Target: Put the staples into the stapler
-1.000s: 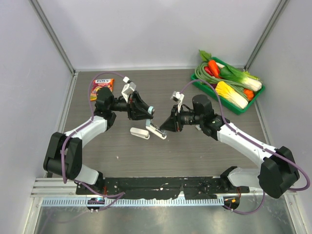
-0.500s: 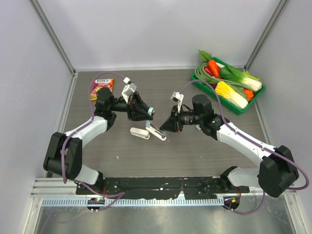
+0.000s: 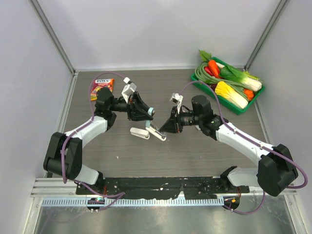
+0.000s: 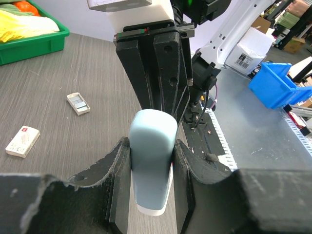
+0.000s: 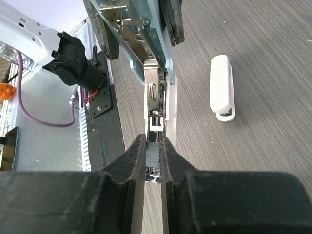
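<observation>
The left gripper (image 4: 152, 175) clamps the pale blue stapler (image 4: 152, 141). The right gripper (image 5: 152, 155) is pinched tight at the stapler's metal rail (image 5: 155, 105), and a strip of staples is between its fingers. The left wrist view shows the staples (image 4: 22, 142) box, lying at its nine o'clock.

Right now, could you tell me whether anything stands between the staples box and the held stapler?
Nothing visible does: in the left wrist view only bare table lies between the staples box and the blue stapler. The left gripper grips that stapler, and the right gripper holds a strip of staples at its rail.
</observation>
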`<state>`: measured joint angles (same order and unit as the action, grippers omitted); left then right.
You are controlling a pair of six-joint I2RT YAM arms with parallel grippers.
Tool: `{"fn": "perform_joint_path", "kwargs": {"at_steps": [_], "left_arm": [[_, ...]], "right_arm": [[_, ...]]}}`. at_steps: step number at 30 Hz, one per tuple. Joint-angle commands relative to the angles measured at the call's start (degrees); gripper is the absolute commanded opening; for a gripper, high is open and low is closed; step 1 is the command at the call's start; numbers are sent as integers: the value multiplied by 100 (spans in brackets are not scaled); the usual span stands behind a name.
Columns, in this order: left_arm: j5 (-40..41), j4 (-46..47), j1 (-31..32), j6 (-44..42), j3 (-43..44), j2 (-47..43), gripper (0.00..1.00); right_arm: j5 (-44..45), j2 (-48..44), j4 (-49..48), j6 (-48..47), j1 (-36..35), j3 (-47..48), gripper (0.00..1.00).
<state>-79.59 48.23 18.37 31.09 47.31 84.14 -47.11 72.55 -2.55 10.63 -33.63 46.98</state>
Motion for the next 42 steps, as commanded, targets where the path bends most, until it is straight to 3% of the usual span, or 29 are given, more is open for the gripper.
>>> {"fn": "perform_joint_path", "kwargs": {"at_steps": [1,42], "left_arm": [[-48,372,26,20,-11,-117,0],[-136,495,53,117,-37,-143,0]], "right_arm": [[-70,-22,-264,-114,23,4,18],[-184,-57,-290,-193,155,13,19]]}}
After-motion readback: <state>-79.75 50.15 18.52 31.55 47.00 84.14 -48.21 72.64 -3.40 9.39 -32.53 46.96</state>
